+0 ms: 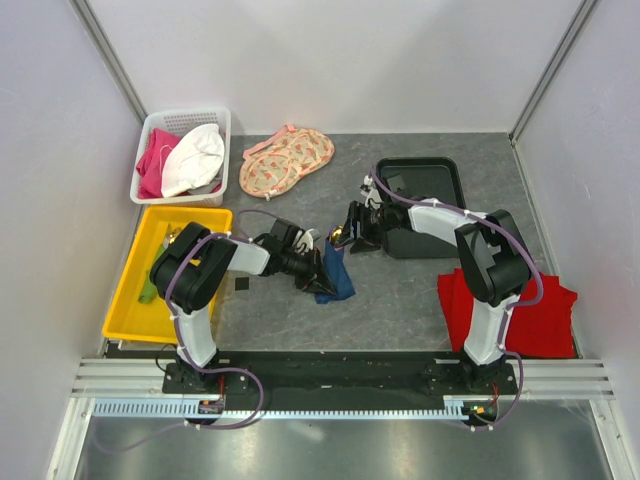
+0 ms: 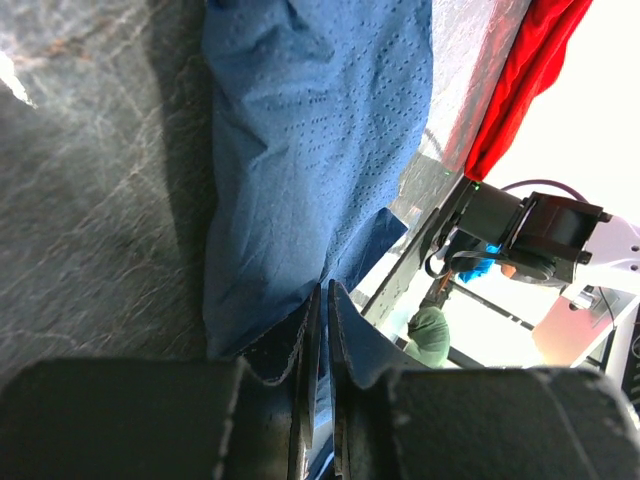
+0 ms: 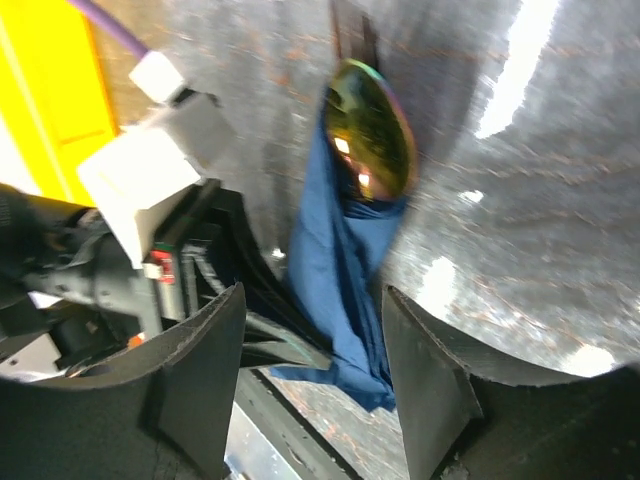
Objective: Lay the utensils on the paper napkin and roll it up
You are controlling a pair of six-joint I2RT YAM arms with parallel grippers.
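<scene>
The navy paper napkin (image 1: 337, 281) lies bunched into a narrow folded strip at the table's middle. It fills the left wrist view (image 2: 310, 150) and shows in the right wrist view (image 3: 340, 250). A shiny gold utensil head (image 3: 370, 130) sticks out of its far end and also shows in the top view (image 1: 337, 238). The handles are hidden in the folds. My left gripper (image 1: 322, 268) is shut on the napkin's near edge (image 2: 325, 290). My right gripper (image 1: 349, 237) is open and empty, with its jaws either side of the strip just above it (image 3: 314, 292).
A black tray (image 1: 447, 175) stands behind the right gripper. A red cloth (image 1: 520, 310) lies at the front right. A yellow tray (image 1: 130, 300) and a white basket (image 1: 185, 118) of cloths stand at the left. Peach floral fabric (image 1: 285, 160) lies at the back.
</scene>
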